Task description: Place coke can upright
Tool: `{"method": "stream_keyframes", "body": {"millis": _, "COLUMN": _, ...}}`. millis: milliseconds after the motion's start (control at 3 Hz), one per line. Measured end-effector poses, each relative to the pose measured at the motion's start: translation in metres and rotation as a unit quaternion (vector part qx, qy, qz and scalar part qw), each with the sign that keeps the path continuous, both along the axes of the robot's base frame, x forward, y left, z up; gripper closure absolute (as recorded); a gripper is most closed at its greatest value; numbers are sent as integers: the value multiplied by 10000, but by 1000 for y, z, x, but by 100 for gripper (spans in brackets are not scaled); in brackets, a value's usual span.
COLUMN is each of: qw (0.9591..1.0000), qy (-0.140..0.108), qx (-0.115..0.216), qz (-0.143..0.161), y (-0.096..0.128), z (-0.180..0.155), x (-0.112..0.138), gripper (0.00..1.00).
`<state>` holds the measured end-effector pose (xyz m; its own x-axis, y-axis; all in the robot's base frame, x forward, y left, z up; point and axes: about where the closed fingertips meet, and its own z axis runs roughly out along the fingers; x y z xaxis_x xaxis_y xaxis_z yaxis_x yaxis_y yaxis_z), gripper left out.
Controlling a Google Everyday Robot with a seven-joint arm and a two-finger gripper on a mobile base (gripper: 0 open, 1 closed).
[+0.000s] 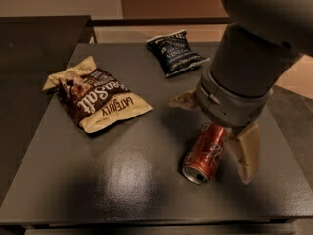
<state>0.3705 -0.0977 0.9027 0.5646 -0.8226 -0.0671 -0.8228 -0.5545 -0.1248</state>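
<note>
The coke can (203, 154) lies on its side on the dark table (122, 180), right of the middle, with one silver end facing the front edge. My gripper (215, 127) hangs directly above the can's far end. It is open: one tan finger (246, 153) reaches down just right of the can, and the other finger (184, 100) sticks out to the upper left of it. Neither finger visibly touches the can. The grey arm hides the can's far end.
A brown and cream snack bag (95, 100) lies on the left of the table. A dark blue chip bag (175, 53) lies at the back middle. A second dark surface (34, 38) adjoins at the far left. The table's right edge is close to the gripper.
</note>
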Motion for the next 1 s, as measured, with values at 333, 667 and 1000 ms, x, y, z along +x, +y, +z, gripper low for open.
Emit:
{"method": "stream_keyframes", "body": {"millis": 333, "qw": 9966, "qy": 107, "qx": -165, "qz": 796, "y": 11, "z": -15, "x": 2, "gripper": 0}}
{"method": "stream_keyframes", "body": {"millis": 667, "qw": 9897, "qy": 159, "qx": -394, "qz": 1364, "y": 10, "z": -30, "x": 2, "gripper": 0}}
{"method": "stream_keyframes", "body": {"millis": 1000, "qw": 9845, "qy": 230, "qx": -503, "qz": 1667, "y": 5, "z": -43, "x": 0, "gripper": 0}}
